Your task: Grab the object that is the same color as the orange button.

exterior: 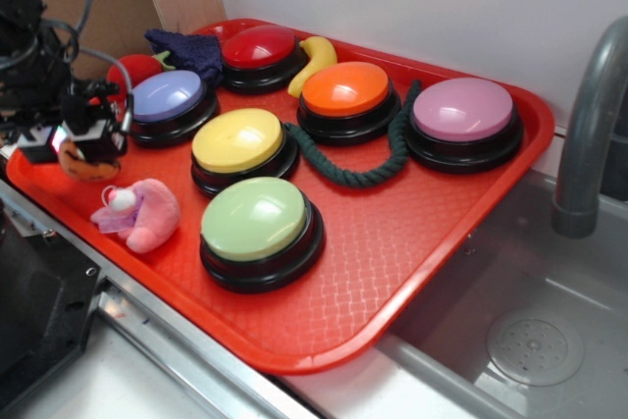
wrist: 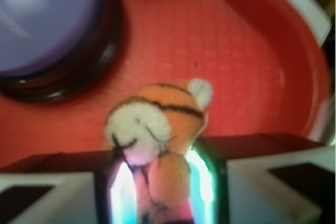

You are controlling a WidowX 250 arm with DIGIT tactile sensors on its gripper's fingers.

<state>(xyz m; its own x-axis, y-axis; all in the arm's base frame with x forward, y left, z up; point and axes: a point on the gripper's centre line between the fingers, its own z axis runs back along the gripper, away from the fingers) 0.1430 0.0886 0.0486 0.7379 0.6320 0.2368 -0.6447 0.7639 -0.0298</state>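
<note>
The small orange plush tiger [wrist: 157, 129], the task's object, has a white face patch and dark stitched stripes. My gripper [wrist: 160, 187] is shut on its lower body, and its head sticks out past the fingertips. In the exterior view the gripper [exterior: 86, 149] hangs at the tray's left edge with the orange plush [exterior: 86, 162] between its fingers, a little above the tray. The orange button [exterior: 346, 95], a glossy orange dome on a black base, stands at the tray's back middle, far from the gripper.
On the red tray [exterior: 412, 242] stand purple [exterior: 169, 103], yellow [exterior: 240, 147], green [exterior: 259, 231], red [exterior: 259, 54] and pink [exterior: 464, 120] buttons. A pink plush [exterior: 142, 213], green rope [exterior: 363, 166], banana [exterior: 316, 61], dark cloth [exterior: 188, 46] and red plush [exterior: 135, 70] also lie there. A grey faucet [exterior: 589, 134] rises at right.
</note>
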